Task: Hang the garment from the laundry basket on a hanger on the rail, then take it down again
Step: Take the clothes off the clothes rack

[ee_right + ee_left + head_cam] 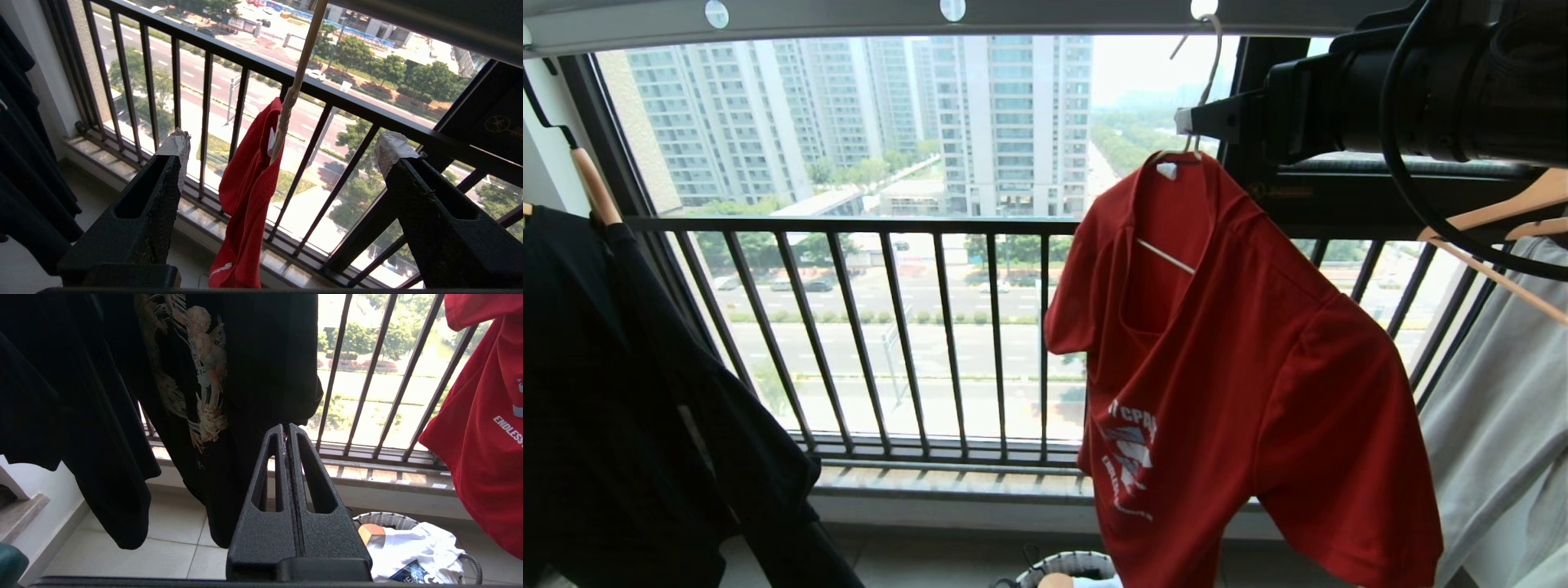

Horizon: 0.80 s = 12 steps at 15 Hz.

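Observation:
The red garment [1241, 367] hangs on the thin off-white hanger [1166, 255], whose hook sits in a hole of the grey rail [1013, 16]. From the upper right, my right gripper [1186, 121] reaches level with the hanger's twisted neck. In the right wrist view this gripper [284, 141] is open and holds nothing. The hanger neck [292, 94] and the garment [245, 196] show in the wide gap, touching neither finger. My left gripper [286, 428] is shut and empty, parked low. The laundry basket [1068, 565] stands on the floor under the garment.
A black printed shirt [621, 392] hangs at the left, and a pale grey garment [1503, 425] on wooden hangers [1494, 212] at the right. The black railing [890, 327] runs behind. A white shirt [412, 547] lies in the basket [384, 519].

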Tool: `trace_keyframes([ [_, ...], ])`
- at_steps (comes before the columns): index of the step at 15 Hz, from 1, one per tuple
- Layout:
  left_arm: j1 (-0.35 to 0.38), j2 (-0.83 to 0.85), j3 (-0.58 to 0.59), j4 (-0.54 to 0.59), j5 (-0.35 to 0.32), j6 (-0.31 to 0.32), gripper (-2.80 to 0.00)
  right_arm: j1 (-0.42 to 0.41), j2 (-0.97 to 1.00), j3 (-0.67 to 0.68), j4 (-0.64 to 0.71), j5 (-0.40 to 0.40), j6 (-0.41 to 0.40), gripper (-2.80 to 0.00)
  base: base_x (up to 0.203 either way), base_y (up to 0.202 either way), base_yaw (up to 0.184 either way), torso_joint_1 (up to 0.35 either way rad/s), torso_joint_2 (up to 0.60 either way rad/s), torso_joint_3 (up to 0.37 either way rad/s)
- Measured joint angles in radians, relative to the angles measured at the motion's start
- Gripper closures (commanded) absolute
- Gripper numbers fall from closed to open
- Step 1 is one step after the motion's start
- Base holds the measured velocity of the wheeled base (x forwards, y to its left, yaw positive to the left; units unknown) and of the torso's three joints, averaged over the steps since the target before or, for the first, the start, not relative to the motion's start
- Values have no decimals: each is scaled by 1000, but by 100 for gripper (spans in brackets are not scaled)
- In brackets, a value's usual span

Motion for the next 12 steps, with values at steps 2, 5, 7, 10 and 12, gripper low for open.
trace_keyframes([
  [2,0,0,0,-1,0,0,0,-24,36,-35,0,-8,-3,-280,0,0,0,0,0,0],
  [5,0,0,0,-1,0,1,0,-67,91,-64,-22,-10,-20,-280,0,0,0,0,0,0],
  [7,0,0,0,0,0,1,0,-85,131,-107,-46,-10,-23,-280,0,0,0,0,0,0],
  [10,0,0,0,0,0,1,0,-96,188,-181,-47,-9,-34,0,0,0,0,0,0,0],
  [12,0,0,0,0,0,0,0,-97,212,-204,-45,-10,-40,0,0,0,0,0,0,0],
])
